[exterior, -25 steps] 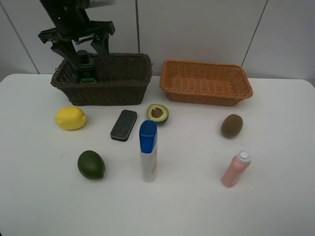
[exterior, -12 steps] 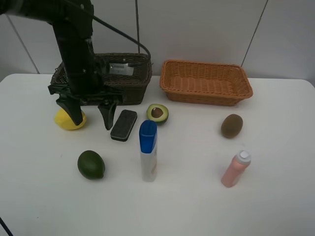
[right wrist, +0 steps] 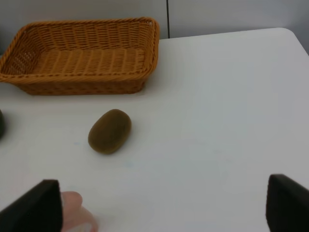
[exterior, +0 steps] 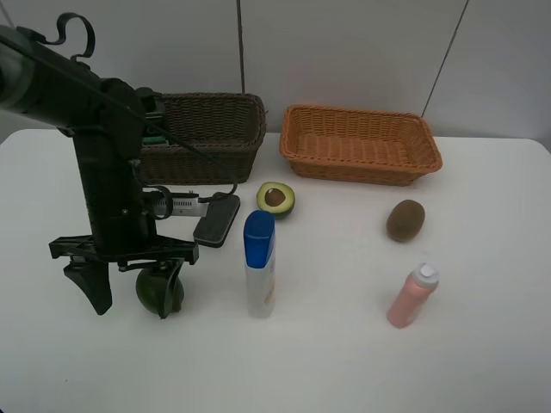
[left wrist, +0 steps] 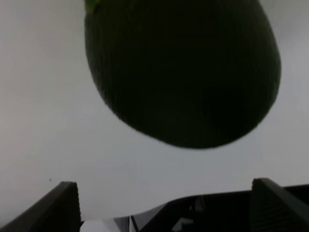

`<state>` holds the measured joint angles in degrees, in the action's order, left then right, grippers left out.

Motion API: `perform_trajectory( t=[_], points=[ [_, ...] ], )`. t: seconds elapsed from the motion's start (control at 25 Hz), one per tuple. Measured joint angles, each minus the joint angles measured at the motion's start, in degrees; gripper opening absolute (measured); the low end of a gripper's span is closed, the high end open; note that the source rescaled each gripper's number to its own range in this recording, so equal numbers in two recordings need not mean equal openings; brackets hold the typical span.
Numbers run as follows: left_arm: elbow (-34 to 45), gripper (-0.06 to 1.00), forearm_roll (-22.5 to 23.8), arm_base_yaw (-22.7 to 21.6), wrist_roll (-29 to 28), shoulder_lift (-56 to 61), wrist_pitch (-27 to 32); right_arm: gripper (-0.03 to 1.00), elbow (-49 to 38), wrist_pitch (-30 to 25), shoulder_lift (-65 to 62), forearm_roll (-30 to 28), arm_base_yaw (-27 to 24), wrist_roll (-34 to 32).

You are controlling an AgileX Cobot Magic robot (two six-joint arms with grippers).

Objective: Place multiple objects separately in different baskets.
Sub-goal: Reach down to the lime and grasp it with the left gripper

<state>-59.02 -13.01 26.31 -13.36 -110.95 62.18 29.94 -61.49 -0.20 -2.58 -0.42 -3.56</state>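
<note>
My left gripper (exterior: 131,297) is open and low over the table, its fingers to either side of the green avocado (exterior: 153,288). In the left wrist view the avocado (left wrist: 183,72) fills the frame just ahead of the open gripper (left wrist: 166,186). The dark green pump bottle (exterior: 156,134) lies in the dark brown basket (exterior: 215,129), mostly hidden by the arm. The arm also hides the lemon. The eraser block (exterior: 217,220), halved avocado (exterior: 275,199), blue-capped bottle (exterior: 259,262), kiwi (exterior: 405,219) and pink bottle (exterior: 412,296) are on the table. My right gripper (right wrist: 164,193) is open and empty.
The orange-tan basket (exterior: 360,142) stands empty at the back right; it also shows in the right wrist view (right wrist: 82,53), with the kiwi (right wrist: 110,131) in front of it and the pink bottle's cap (right wrist: 75,212) by one finger.
My left gripper has left the dark basket, with the pump bottle remaining inside. It swung forward past the lemon and eraser and came down around the green avocado.
</note>
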Motion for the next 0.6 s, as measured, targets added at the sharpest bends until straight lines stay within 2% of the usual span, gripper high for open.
perform_trajectory(
  t=[0.28,0.6],
  points=[
    [0.2,0.85,0.0,0.0,-4.8,0.0,-9.8,1.0,0.0,0.0,0.0,0.0,0.0,0.0],
    [0.3,0.85,0.0,0.0,-7.6,-1.5,-12.2,1.0,0.0,0.0,0.0,0.0,0.0,0.0]
  ],
)
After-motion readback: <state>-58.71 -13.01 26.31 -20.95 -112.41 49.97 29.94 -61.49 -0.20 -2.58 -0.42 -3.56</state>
